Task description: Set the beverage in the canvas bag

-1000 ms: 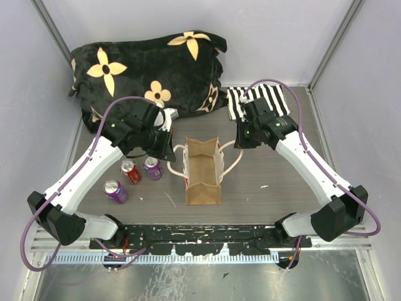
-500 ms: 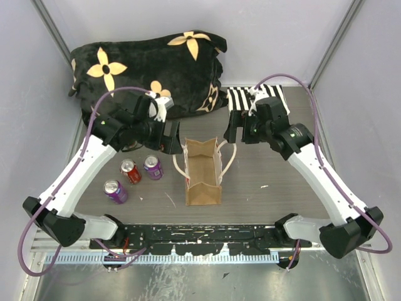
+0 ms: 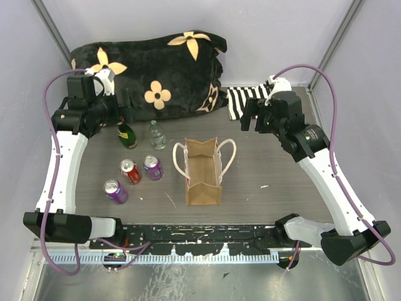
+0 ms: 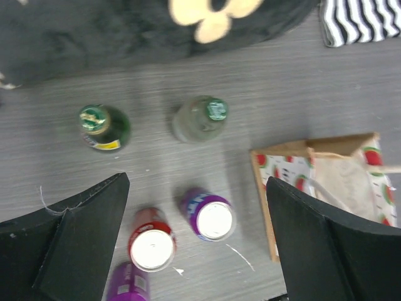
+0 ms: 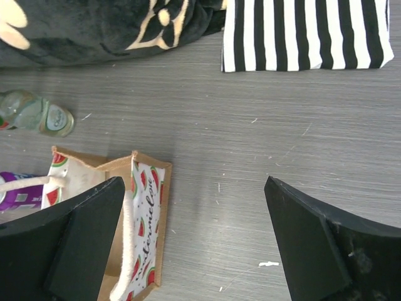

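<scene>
The tan canvas bag (image 3: 202, 170) stands open-topped in the middle of the table, its rope handles drooping to each side. To its left stand a red can (image 3: 130, 170) and two purple cans (image 3: 153, 167) (image 3: 115, 191), with a green bottle (image 3: 127, 135) and a clear bottle (image 3: 157, 135) behind them. My left gripper (image 3: 123, 106) hovers high at the back left, open and empty; below it are the two bottles. My right gripper (image 3: 250, 116) hangs open and empty behind the bag's right side (image 5: 147, 194).
A big black plush item with yellow flowers (image 3: 150, 75) fills the back left. A black-and-white striped cloth (image 3: 250, 100) lies at the back right, under the right wrist. Grey walls enclose the table on three sides.
Both grippers have opened and pulled up and away from the bag's handles. The left arm swung to the back left, uncovering the two bottles; the right arm drew back to the right.
</scene>
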Motion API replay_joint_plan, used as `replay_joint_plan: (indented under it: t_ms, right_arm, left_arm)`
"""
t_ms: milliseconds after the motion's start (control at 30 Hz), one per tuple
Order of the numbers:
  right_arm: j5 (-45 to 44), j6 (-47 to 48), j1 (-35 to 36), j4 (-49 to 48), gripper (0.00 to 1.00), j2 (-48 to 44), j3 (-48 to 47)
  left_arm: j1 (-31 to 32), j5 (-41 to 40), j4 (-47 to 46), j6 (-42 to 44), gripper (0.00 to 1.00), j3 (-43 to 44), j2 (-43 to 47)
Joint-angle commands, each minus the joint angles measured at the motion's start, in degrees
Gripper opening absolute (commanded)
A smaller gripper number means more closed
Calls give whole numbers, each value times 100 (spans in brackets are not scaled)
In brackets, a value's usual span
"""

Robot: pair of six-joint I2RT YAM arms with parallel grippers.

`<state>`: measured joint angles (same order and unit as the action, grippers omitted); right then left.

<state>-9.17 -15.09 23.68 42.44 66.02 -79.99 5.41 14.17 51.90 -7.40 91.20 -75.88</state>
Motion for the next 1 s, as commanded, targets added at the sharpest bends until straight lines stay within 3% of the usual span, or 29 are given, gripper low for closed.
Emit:
replay_joint_plan:
  t_ms: [0, 367, 600, 967]
  right_arm:
    - [-116, 127, -90, -235, 100, -52, 119]
    - [67, -196, -92, -383, 100, -332, 656]
    - [120, -345, -91, -376, 100, -435, 796]
    - [118, -445, -92, -254, 100, -492, 811]
  left_arm:
    - [-447, -207, -807, 369, 98, -833, 117]
    - [-770, -829, -4285, 355, 98, -3439, 746]
    - [-770, -970, -5163, 283, 98, -3661, 247]
    - [-770, -1004, -5718, 270, 99, -3643, -618]
